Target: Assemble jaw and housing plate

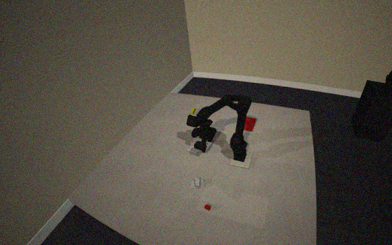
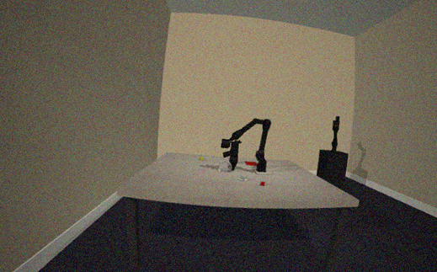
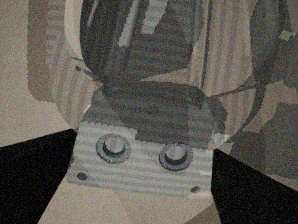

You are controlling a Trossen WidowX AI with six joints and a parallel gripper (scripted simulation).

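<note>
In the wrist view the light grey housing plate lies between my two black fingers, which touch its left and right ends. Two round stubs show through its holes. Two dark grey jaws reach up and away from under the plate, side by side; their gear teeth are hidden. My gripper is shut on the plate. In the top view the gripper points down at the pale assembly on the table, and I cannot tell there whether the plate sits level.
A small white part and a red cube lie nearer the front of the table. A red square lies behind the arm's base. A yellow piece lies behind the wrist. A black stand is beside the table.
</note>
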